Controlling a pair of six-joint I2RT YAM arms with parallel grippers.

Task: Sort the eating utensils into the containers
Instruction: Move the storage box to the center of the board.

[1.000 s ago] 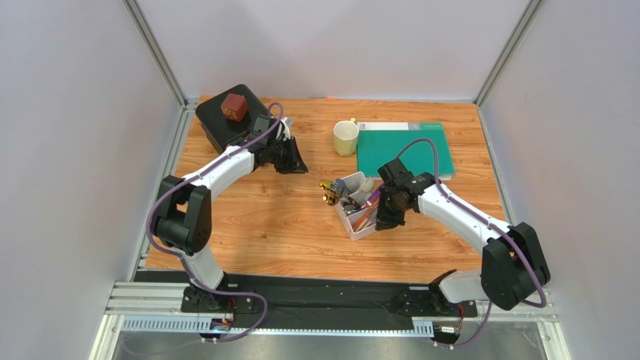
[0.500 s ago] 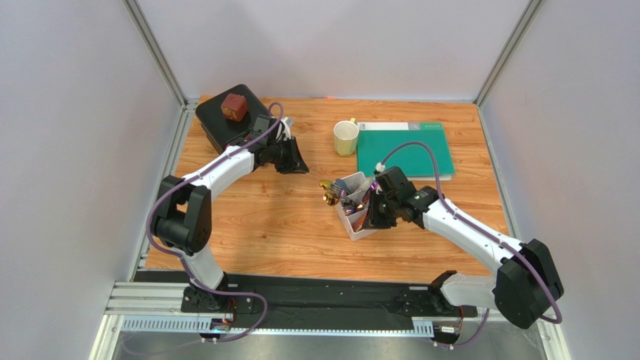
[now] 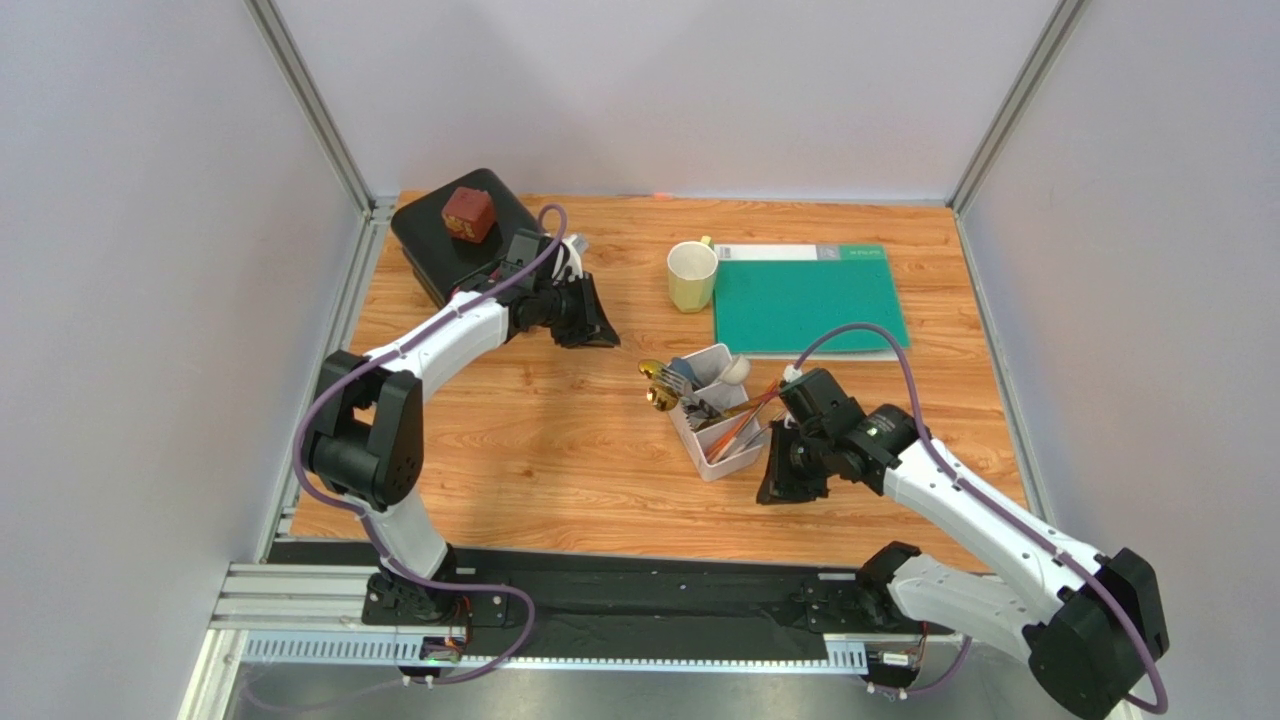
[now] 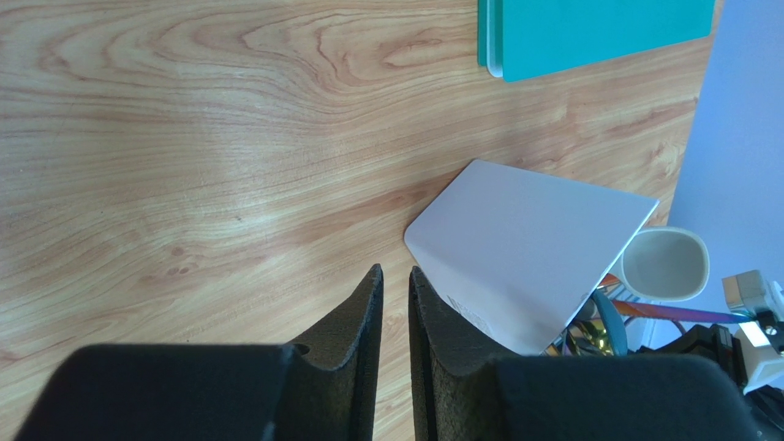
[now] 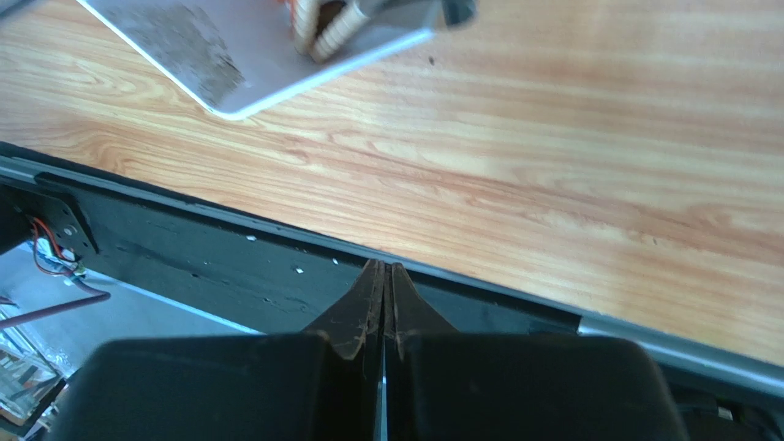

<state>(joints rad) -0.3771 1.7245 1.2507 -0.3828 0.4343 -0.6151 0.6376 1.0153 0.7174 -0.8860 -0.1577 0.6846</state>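
The white tray (image 3: 718,453) stands mid-table and holds the utensils: gold ones (image 3: 658,384) over its far-left end, a white spoon (image 3: 733,368), and orange-brown sticks (image 3: 736,431). My right gripper (image 3: 778,480) is shut and empty, just right of the tray's near end, over the table's front edge (image 5: 515,285). A corner of the tray (image 5: 248,64) shows at the top of the right wrist view. My left gripper (image 3: 589,324) is far left of the tray, empty, its jaws only a narrow slit apart. The left wrist view shows the tray's side (image 4: 529,248) and the white spoon's bowl (image 4: 662,266).
A black box (image 3: 436,255) with a red-brown block (image 3: 469,213) on it stands at the back left, beside my left arm. A cream cup (image 3: 691,275) and a green book (image 3: 812,297) lie behind the tray. The black base rail (image 5: 230,266) runs along the near edge.
My right gripper has pulled back from over the tray toward the near edge, shut and empty. The left arm has not moved.
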